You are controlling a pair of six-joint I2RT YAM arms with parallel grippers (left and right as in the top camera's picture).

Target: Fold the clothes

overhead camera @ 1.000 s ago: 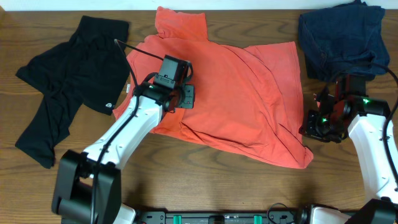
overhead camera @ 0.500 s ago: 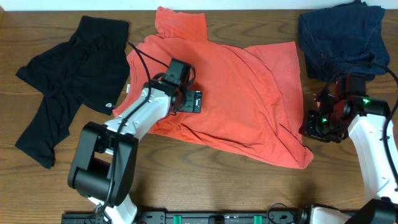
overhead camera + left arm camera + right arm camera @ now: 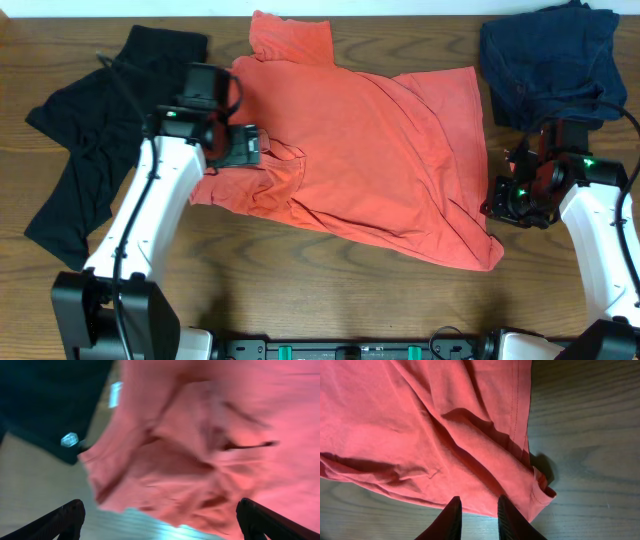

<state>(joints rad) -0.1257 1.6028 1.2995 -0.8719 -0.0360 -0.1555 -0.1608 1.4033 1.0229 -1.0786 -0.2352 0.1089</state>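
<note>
The coral-red T-shirt [image 3: 370,150] lies spread and rumpled mid-table, the main piece of the clothes. My left gripper [image 3: 243,148] hovers over its bunched left edge [image 3: 165,460], jaws wide open and empty [image 3: 160,510]. Left of it lies the black garment [image 3: 110,130] with a small white logo [image 3: 69,439]. My right gripper [image 3: 515,200] sits by the shirt's lower right corner [image 3: 540,492]. Its fingers [image 3: 479,502] stand a narrow gap apart, just short of the hem, with nothing between them. The navy garment [image 3: 545,60] is heaped at the back right.
Bare wooden table [image 3: 330,290] runs along the front below the shirt. The left arm's cable [image 3: 115,75] loops over the black garment. The right arm's base [image 3: 605,260] stands at the front edge, right of centre.
My left gripper has opened from shut and swung left, from the shirt's middle to its left edge. The shirt's left part now lies more bunched. The right arm has not moved.
</note>
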